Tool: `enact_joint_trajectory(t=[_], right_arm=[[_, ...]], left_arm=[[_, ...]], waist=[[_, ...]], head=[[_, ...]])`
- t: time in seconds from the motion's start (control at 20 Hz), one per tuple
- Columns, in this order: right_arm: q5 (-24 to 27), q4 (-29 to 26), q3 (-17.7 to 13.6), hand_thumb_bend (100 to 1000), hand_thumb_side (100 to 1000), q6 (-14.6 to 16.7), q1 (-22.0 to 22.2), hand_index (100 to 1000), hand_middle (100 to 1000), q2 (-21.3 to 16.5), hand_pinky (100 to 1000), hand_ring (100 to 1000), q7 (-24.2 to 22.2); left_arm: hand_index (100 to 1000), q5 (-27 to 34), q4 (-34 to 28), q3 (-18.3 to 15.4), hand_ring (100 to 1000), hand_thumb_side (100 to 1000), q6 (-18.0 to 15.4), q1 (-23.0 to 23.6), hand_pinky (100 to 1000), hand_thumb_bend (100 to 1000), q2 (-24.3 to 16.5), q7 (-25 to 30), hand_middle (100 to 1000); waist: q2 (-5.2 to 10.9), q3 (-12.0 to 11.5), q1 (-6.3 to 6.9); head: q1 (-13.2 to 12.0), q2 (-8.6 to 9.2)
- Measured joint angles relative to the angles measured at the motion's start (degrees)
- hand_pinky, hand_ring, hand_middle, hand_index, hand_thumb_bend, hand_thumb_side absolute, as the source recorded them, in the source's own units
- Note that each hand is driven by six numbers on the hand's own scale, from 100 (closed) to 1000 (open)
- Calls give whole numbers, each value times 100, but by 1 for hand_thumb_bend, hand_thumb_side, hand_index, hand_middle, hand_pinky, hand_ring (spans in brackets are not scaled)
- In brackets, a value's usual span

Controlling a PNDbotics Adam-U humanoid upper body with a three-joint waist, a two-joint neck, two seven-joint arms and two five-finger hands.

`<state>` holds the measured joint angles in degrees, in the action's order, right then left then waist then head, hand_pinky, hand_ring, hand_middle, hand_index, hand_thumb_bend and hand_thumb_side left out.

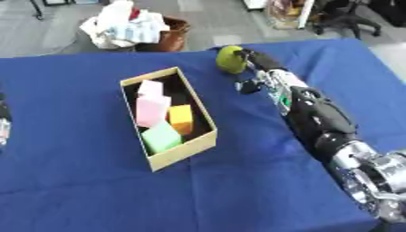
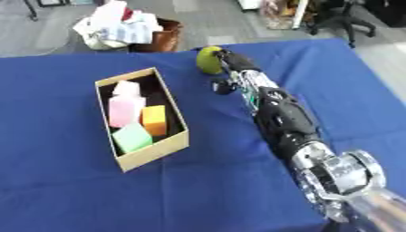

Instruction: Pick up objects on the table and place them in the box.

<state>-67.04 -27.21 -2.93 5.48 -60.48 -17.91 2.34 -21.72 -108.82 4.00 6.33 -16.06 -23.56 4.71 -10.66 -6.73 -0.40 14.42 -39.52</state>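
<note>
We see our right hand (image 1: 247, 59) upper centre, fingers open against a yellow-green round fruit (image 1: 230, 60), tan cardboard box (image 1: 205, 139) of coloured foam blocks centre-left, blue tablecloth (image 1: 79, 181) beneath.

The right hand (image 1: 247, 61) is mostly visible, with the yellow-green round thing (image 1: 230, 60) at its fingertips; the left arm (image 1: 3, 124) is cut off at the picture's edge.

Bare blue table (image 1: 71, 158) surrounds the box (image 1: 205, 140) everywhere.
</note>
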Motion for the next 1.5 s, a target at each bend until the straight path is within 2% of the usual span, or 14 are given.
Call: enact_joint_trajectory(t=[0.25,0.4,0.45,0.5,0.55,0.6,0.95,1.05,1.15,1.2,1.25,1.3,1.4,1.5], right_arm=[[-111,-5,-24,100,154,-201,-1,796,618,-1,744,738,361],[-212,-11,-37,100,121,-345,0,586,405,-1,671,606,740],[-248,-11,-41,100,119,-387,1,572,393,-1,666,598,873],[-276,-11,-51,100,102,-426,4,469,300,-1,624,531,1011],[-298,-12,-56,100,100,-461,4,459,291,-1,620,525,1156],[-306,-13,-60,100,100,-492,5,377,221,-1,577,473,1307],[-128,-160,-94,100,100,-474,23,337,184,-3,526,427,2234],[-10,-257,-92,100,100,-386,7,371,206,-3,531,436,2400],[155,-343,-87,100,125,-249,-6,529,347,-4,591,504,2507],[233,-361,-74,100,167,-144,-6,714,506,-4,652,585,2506],[289,-362,-44,100,183,-11,-6,819,605,-4,691,645,2444],[324,-358,-12,100,201,127,-6,949,795,-4,770,763,2321],[339,-285,51,100,201,381,-8,989,897,-4,819,838,1884],[326,-183,55,100,198,529,-9,1000,945,-4,846,886,1339]], left_arm=[[836,5,-17,23,663,634,-6,-38,804,100,0,6,691],[836,11,-33,31,662,630,-6,-57,804,100,0,6,691],[836,15,-34,31,662,631,-6,-58,804,100,0,6,691],[836,20,-34,31,662,632,-6,-58,804,100,0,6,691],[836,23,-34,31,662,632,-6,-58,804,100,0,6,691],[836,25,-34,31,662,634,-6,-58,804,100,0,6,690],[836,30,-34,31,662,632,-4,-58,805,100,0,3,690],[836,37,-34,31,661,632,-3,-58,805,100,0,2,690],[836,46,-34,31,661,632,-2,-58,805,100,0,1,689],[836,47,-34,30,661,632,-2,-58,805,100,0,0,689],[836,47,-34,30,661,632,-2,-58,805,100,0,-1,689],[836,47,-34,30,661,632,-2,-57,805,100,0,-2,689],[836,48,-34,29,661,632,-3,-57,805,100,0,-4,689],[836,49,-36,30,661,633,-4,-57,805,100,0,-4,689]], waist=[[-31,-116,4],[-34,-142,31],[-35,-142,33],[-38,-141,33],[-38,-139,33],[-38,-133,33],[-38,-27,34],[-38,-14,34],[-38,3,34],[-38,3,34],[-38,3,34],[-38,3,34],[-38,2,34],[-38,-23,36]], head=[[80,76],[109,86],[120,87],[127,87],[130,87],[131,87],[131,87],[129,87],[128,87],[128,87],[128,87],[127,87],[128,89],[131,107]])
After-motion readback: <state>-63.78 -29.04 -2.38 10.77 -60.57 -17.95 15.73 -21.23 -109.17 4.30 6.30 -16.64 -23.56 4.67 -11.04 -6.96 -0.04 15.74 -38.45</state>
